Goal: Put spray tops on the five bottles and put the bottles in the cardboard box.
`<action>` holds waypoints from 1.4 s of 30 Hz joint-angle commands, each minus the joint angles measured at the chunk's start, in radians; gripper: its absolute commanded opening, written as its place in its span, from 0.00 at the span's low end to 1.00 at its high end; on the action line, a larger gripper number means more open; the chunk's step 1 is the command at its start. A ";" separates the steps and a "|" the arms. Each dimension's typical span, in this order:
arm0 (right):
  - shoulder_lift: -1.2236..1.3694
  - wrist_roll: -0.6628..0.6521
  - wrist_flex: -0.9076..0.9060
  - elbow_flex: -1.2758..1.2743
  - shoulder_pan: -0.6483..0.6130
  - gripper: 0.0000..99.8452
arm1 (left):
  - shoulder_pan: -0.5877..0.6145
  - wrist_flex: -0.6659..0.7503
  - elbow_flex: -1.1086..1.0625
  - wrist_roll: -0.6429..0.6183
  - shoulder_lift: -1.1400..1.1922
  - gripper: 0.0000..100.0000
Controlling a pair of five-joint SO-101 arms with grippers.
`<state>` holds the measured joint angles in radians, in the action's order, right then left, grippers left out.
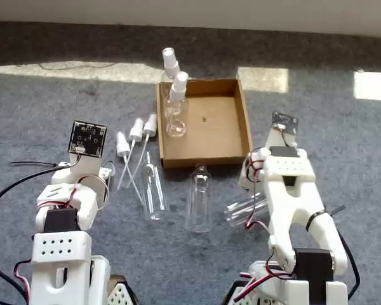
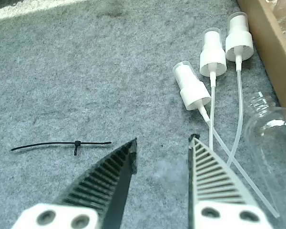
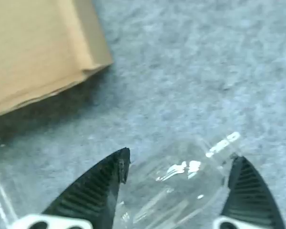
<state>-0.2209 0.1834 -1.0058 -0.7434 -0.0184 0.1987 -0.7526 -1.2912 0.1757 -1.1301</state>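
The right gripper (image 3: pixel 181 157) has its fingers (image 3: pixel 90 195) spread wide around a clear bottle (image 3: pixel 190 183), which lies on grey carpet (image 3: pixel 205 71) and is not visibly squeezed; the cardboard box (image 3: pixel 38 52) sits beyond the fingertips. The left gripper (image 2: pixel 164 140) is partly open and empty, with three spray tops (image 2: pixel 195 88) just past its fingertips. If the right fingers close off-centre, the round, slick bottle could roll or squirt out.
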 commanded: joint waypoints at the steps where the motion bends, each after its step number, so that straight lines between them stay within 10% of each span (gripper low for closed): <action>1: -0.001 -0.173 -0.010 0.053 0.163 0.17 | -0.021 0.014 0.004 0.002 -0.007 0.17; 11: 0.001 -0.408 0.010 0.206 0.397 0.11 | -0.021 0.012 0.004 0.002 -0.008 0.17; 23: 0.191 -0.884 0.012 0.332 0.311 0.11 | -0.021 0.012 0.004 0.002 -0.008 0.17; 42: 0.249 -0.692 -0.160 0.487 0.317 0.34 | -0.044 0.017 -0.016 0.003 -0.012 0.17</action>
<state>0.0414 -0.5854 -1.1193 -0.3092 0.3084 0.1772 -0.7526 -1.3111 0.1757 -1.1301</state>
